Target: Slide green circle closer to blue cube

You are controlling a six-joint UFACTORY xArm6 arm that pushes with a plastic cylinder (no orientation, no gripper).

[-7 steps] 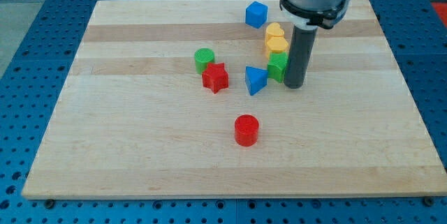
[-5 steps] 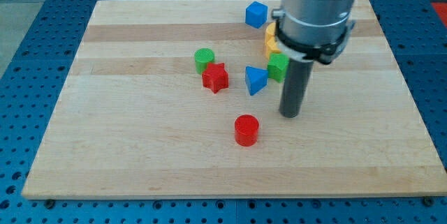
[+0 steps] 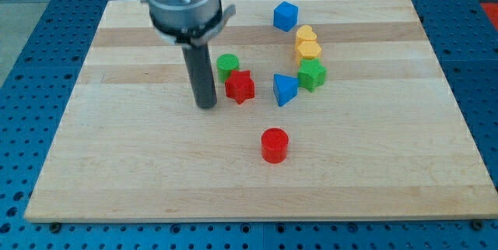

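Note:
The green circle [image 3: 227, 65] is a small green cylinder near the board's middle, touching the red star [image 3: 240, 86] just below and right of it. The blue cube [image 3: 285, 16] stands near the view's top, up and to the right of the green circle. My tip [image 3: 206, 105] rests on the board just left of the red star and below-left of the green circle, a short gap away from both.
A blue triangular block [image 3: 285, 89], a green star-like block [image 3: 312, 74] and two yellow blocks [image 3: 307, 43] cluster right of the middle. A red cylinder [image 3: 274, 144] stands lower down. The wooden board [image 3: 93, 164] lies on a blue perforated table.
My tip has left the green star block's right side, swung down and then far to the view's left, ending beside the red star. No block has moved.

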